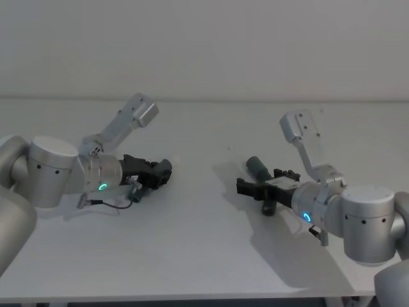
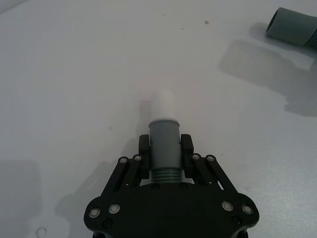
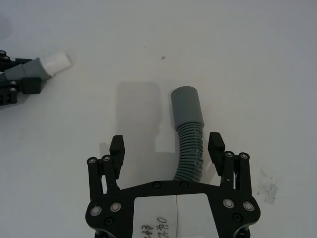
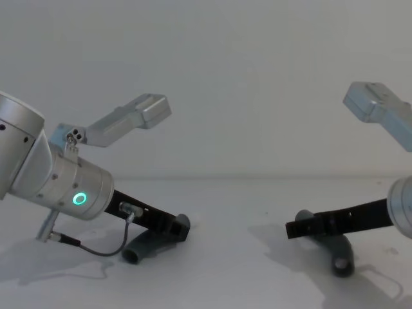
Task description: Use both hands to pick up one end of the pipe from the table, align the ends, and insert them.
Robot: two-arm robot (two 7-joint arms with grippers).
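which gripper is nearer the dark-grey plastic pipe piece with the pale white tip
Left. The left gripper is shut on the dark-grey plastic pipe piece with the pale white tip; the right gripper is apart from it, fingers open either side of the other, ribbed dark-grey pipe piece.

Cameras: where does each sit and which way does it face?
Head view: high on the robot, looking forward and down at the table; shows the left gripper and right gripper.
Chest view: lower, looking across the table; both grippers side-on.
Left wrist view: behind the left gripper, which clamps the white-tipped piece.
Right wrist view: behind the open right gripper, straddling the ribbed piece.
Shared: both wrist views show both pieces.
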